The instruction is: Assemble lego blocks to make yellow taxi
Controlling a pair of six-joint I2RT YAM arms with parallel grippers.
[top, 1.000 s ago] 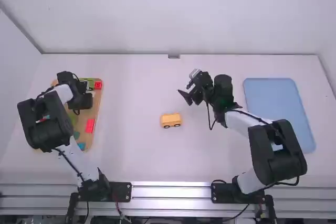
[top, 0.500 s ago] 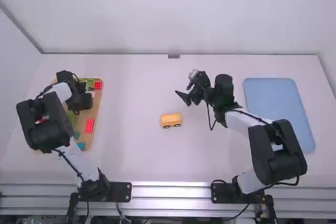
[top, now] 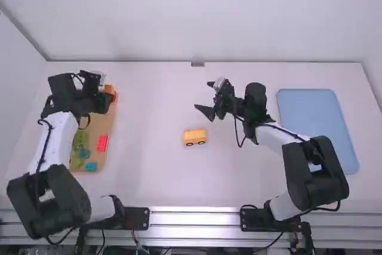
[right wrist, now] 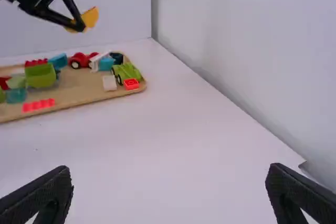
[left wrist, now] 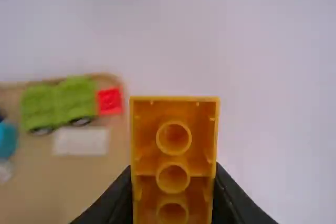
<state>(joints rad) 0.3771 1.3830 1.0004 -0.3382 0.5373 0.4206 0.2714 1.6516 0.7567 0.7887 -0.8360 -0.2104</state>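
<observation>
Two grippers are over the white bench (top: 149,171). The left gripper (top: 107,93) is above the far end of the wooden tray (top: 106,125), its fingers clamped on one yellow block (left wrist: 173,174). Three round tubes show in the block's hollow underside. The right gripper (top: 206,97) has its two fingers spread well apart, with a bare gap between them.

One yellow car body (top: 194,136) is on the bench between the two arms, upright, two dark wheels showing along its near side.

On the wooden tray I count one red car (right wrist: 81,60), one green car (right wrist: 125,71), one small red block (right wrist: 131,84) just beside that green car, one white block (right wrist: 109,83) on its other side, and one long red block (right wrist: 39,105) near the tray's edge. More green, red and blue blocks are clustered there, too crowded to count.

One blue tray (top: 316,123) lies flat at the right. White walls (top: 197,16) rise behind and at both sides; pale metal rails (top: 194,219) run along the near edge.
</observation>
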